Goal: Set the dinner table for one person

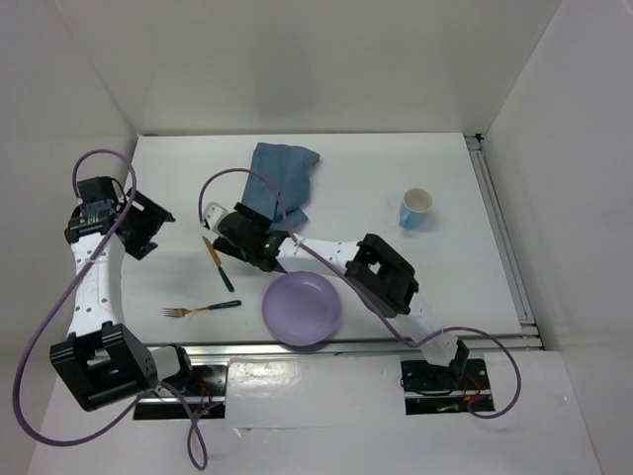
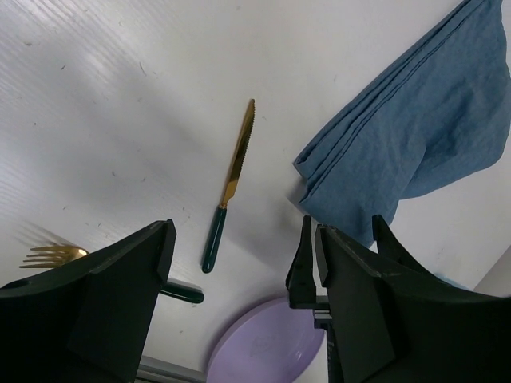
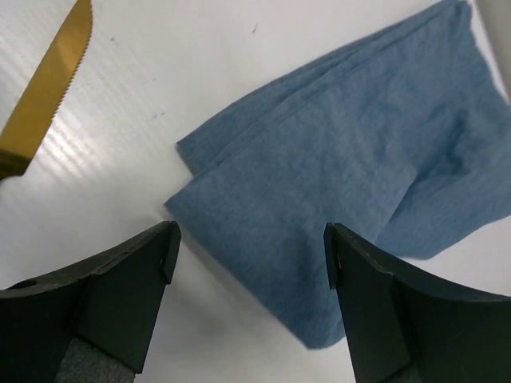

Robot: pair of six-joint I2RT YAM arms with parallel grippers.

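The white dinner table (image 1: 396, 158) holds a folded blue cloth (image 1: 287, 183), a gold knife with a green handle (image 1: 220, 262), a gold fork with a green handle (image 1: 201, 310), a purple plate (image 1: 302, 308) and a light blue cup (image 1: 416, 207). My right gripper (image 1: 226, 224) is open and empty, just above the cloth's near left corner (image 3: 351, 167), with the knife blade (image 3: 44, 96) to its left. My left gripper (image 1: 148, 223) is open and empty above the table's left side. Its view shows the knife (image 2: 231, 179), cloth (image 2: 415, 128), fork (image 2: 52, 254) and plate (image 2: 271, 343).
Metal rails run along the table's right edge (image 1: 499, 228) and near edge (image 1: 396, 343). White walls enclose the back and sides. The right arm's elbow (image 1: 386, 272) hangs just right of the plate.
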